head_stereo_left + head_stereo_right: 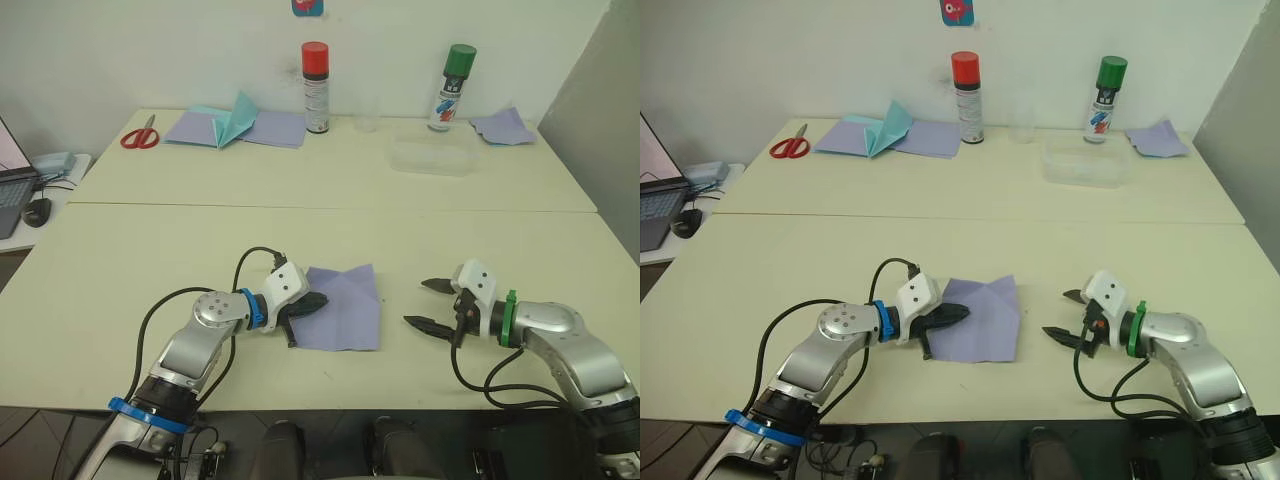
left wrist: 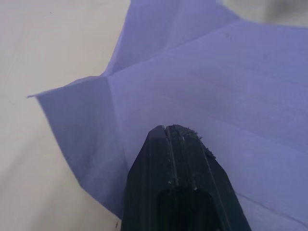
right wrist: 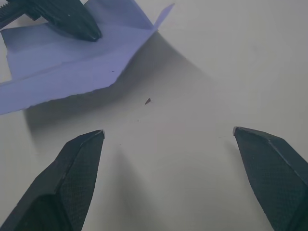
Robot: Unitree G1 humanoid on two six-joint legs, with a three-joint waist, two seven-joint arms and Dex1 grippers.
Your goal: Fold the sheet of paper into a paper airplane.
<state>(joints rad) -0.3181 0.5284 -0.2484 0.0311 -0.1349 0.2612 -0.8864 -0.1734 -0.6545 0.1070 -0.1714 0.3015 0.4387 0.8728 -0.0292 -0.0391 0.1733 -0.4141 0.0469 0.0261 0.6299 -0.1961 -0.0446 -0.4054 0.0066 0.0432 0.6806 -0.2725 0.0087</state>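
The sheet of paper (image 1: 352,310) is lavender and creased. It lies open and nearly flat on the near table, between my two grippers, with its far corners lifted a little. My left gripper (image 1: 318,300) is shut, its joined fingertips (image 2: 175,144) resting on top of the sheet's left part, with no paper seen between them. My right gripper (image 1: 417,303) stands open just right of the sheet, a short gap from its right edge (image 3: 159,19), with bare table between its fingers (image 3: 82,159).
On the far table are red scissors (image 1: 140,135), smooth lavender sheets (image 1: 275,128) with a teal pointed paper (image 1: 235,120), a red-capped can (image 1: 316,88), a green-capped can (image 1: 452,88), a clear container (image 1: 432,157) and a crumpled purple paper (image 1: 502,127). A laptop (image 1: 12,190) sits far left.
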